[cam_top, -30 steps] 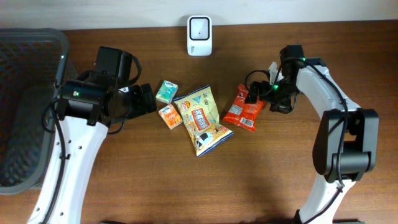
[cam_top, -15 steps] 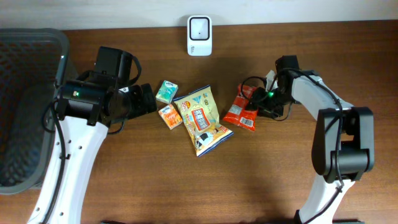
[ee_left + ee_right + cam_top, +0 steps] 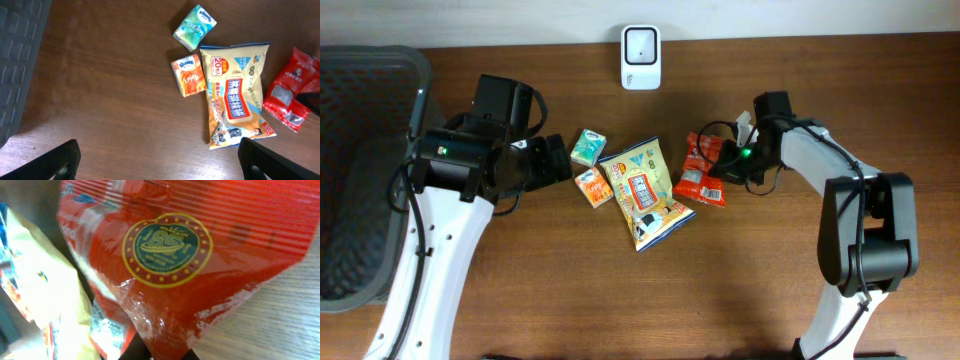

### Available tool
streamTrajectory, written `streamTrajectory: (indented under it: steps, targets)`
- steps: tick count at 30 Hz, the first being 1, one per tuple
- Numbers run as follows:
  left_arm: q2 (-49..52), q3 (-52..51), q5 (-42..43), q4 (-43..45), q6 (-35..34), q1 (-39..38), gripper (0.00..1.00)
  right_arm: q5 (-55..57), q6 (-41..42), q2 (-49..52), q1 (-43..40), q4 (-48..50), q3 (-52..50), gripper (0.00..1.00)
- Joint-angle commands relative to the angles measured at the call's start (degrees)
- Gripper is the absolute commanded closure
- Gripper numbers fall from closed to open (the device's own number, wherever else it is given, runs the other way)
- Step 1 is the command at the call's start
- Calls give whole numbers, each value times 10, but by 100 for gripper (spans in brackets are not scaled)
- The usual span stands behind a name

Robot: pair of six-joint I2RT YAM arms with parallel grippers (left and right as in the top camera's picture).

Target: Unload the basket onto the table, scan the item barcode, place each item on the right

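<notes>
The right tool (image 3: 728,166) is pinched narrow on the red packet (image 3: 701,172), gripping it at its 3 o'clock edge. In the right wrist view the packet fills a little over half the frame, with a gold-ringed green seal at its middle. Its crinkled sealed edge runs down to the dark fingertips at 6 o'clock. Whether the packet lies flat on the worktop (image 3: 740,280) or is raised off it, I cannot tell.

The packet sits at 5 o'clock from the white scanner (image 3: 641,44), which stands at the worktop's 12 o'clock edge. It is just beside the yellow bag (image 3: 645,192), at the bag's 2 o'clock. Whether the two touch is unclear.

A teal tissue pack (image 3: 587,147) lies at 10 o'clock from the yellow bag. An orange tissue pack (image 3: 592,187) lies at the bag's 9 o'clock, close against it.

The left tool (image 3: 552,158) hangs at 9 o'clock from the tissue packs. Its fingers are spread wide, and the left wrist view shows only bare wood between them. A dark mesh basket (image 3: 360,150) fills the worktop's 9 o'clock side.
</notes>
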Motion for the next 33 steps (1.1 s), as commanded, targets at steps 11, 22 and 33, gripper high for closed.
streamTrajectory:
  steps: [11,22,33]
  targets:
    - [2,-1,-2,1,-7,-1,1,469,14,7,-4,-282,285,96]
    - [2,-1,-2,1,-7,-1,1,693,121,45,3,-311,261,96]
    - [2,-1,-2,1,-7,-1,1,715,119,99,86,-310,240,89]
